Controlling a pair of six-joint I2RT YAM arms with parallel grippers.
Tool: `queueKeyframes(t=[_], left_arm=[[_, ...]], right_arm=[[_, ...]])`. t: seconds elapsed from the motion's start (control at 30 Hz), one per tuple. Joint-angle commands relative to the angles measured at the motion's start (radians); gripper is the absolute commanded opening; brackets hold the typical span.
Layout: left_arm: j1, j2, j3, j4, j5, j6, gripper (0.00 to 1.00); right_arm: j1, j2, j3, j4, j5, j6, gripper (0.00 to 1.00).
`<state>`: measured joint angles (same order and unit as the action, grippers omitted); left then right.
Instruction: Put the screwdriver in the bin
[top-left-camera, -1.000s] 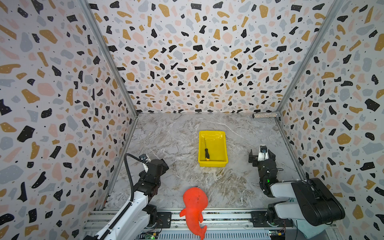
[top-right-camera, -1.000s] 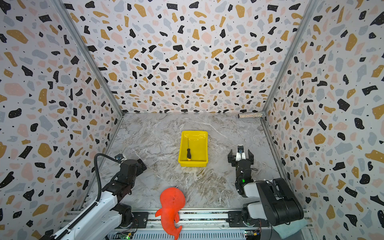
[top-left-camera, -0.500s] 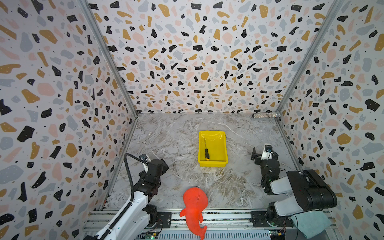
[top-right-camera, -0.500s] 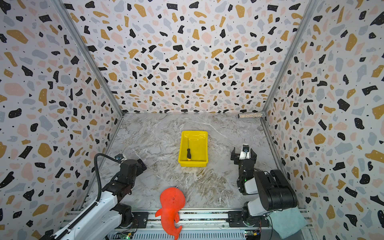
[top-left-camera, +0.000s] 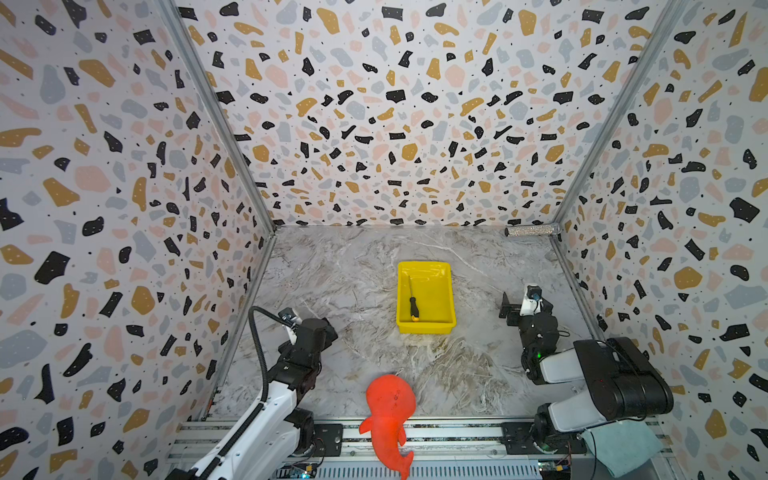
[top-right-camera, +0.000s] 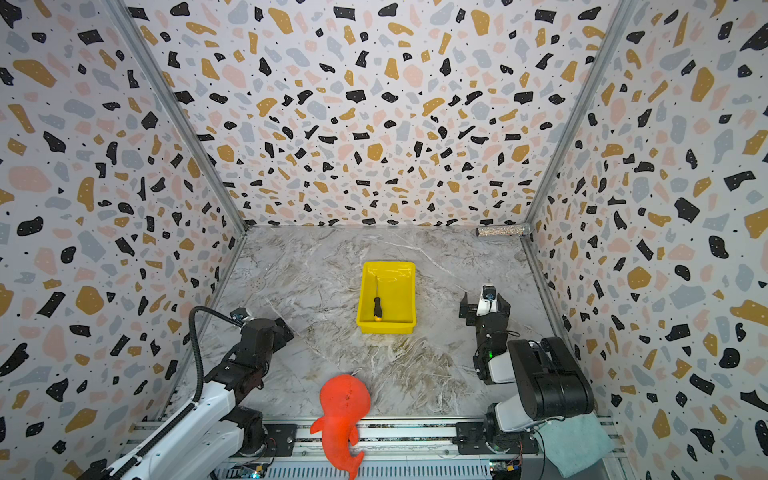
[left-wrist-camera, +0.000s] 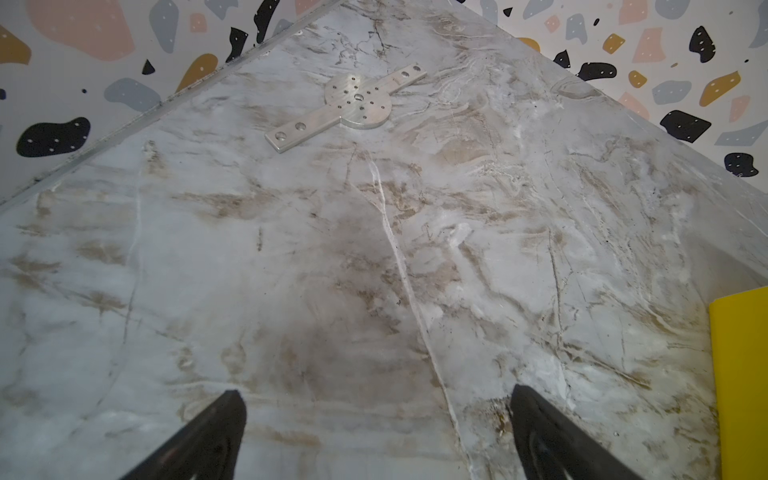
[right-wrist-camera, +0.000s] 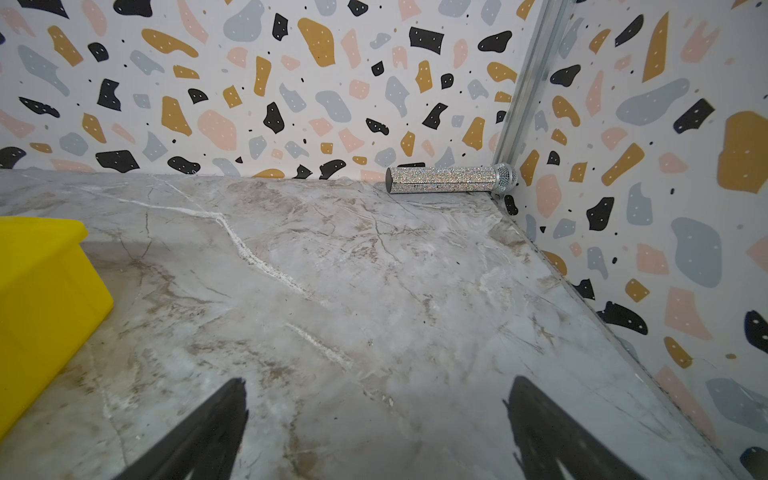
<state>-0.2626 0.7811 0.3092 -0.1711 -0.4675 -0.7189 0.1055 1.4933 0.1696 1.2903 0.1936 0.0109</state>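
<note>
Table (top-left-camera: 353, 270) of grey veined marble takes up the whole floor of the speckled booth, and the 2 arms sit at its near edge, the left arm (top-left-camera: 274, 399) and the right arm (top-left-camera: 598, 374) both folded low. Between them, near the middle of the table, stands the bin (top-left-camera: 426, 328). An orange plush fish (top-left-camera: 390, 407) lies at the near edge over the rail, a glittery microphone (top-left-camera: 532, 230) rests against the far wall by the right corner, and a flat metal plate (left-wrist-camera: 357, 102) lies near the wall on the left arm's side; none touches the bin. Inside the bin, along its left wall, lies the screwdriver (top-left-camera: 414, 306), flat on the bottom, butt cap toward the near wall and shaft toward the far one. The left end effector (left-wrist-camera: 374, 390) is spread wide over bare table with nothing between its tips, and the right end effector (right-wrist-camera: 379, 379) is likewise spread wide and empty, to the right of the bin and apart from it. By my reading the task is done: the screwdriver is in, nothing grips it, and only parking the arms could be left.
</note>
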Motion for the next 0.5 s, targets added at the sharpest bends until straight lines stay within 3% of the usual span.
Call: queueKeyframes(t=[0.0, 0.2, 0.33, 0.47], left_arm=[[0.005, 0.006, -0.006, 0.033, -0.007, 0.002, 1.0], [0.005, 0.01, -0.001, 0.048, -0.066, -0.007, 1.0], [0.005, 0.016, 0.026, 0.153, -0.099, 0.064, 1.0], [0.005, 0.058, 0.086, 0.255, -0.205, 0.19, 1.0]], right_arm=[[-0.004, -0.002, 0.019, -0.006, -0.005, 0.011, 0.99], [-0.004, -0.003, 0.019, -0.006, -0.005, 0.01, 0.99], [-0.003, -0.002, 0.019, -0.006, -0.005, 0.011, 0.99], [-0.003, -0.004, 0.019, -0.006, -0.005, 0.01, 0.99]])
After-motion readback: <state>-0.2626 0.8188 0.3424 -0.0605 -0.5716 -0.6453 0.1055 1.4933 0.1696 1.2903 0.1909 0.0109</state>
